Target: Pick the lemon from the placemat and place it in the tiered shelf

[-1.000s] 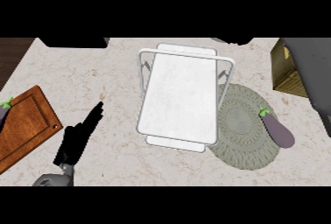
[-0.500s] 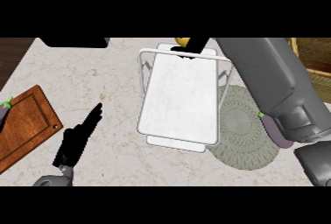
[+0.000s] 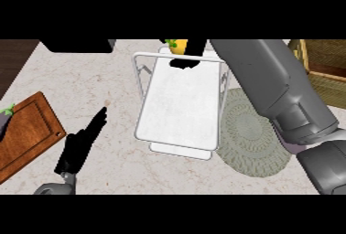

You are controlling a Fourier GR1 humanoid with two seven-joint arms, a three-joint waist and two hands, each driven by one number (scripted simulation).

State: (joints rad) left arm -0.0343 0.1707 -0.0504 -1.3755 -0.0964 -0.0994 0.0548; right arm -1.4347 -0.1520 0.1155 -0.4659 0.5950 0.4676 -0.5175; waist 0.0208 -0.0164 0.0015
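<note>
So the lemon (image 3: 178, 46) is off the placemat (image 3: 246, 141). We only see a bit of yellow with a green bit on it, up at the far end of the tiered shelf (image 3: 179, 105), right next to the black right hand (image 3: 191, 57). As far as we can tell the hand is curled round it and hiding most of it. We can't say whether the lemon is touching the shelf or hanging just above it.

We'd call the pick done and the carry pretty much done. What's left is setting the lemon down on a tier and letting go.

The right forearm (image 3: 270, 87) stretches across the placemat and covers a good part of it. A small purple thing (image 3: 292, 148) peeks out beside the arm at the mat's edge, but too little shows to name it.

Over on the other side, the left hand (image 3: 81, 146) rests on the counter (image 3: 101, 87) with fingers straight, holding nothing, just beside the wooden cutting board (image 3: 30, 132). It's well apart from the shelf and doesn't look involved.
</note>
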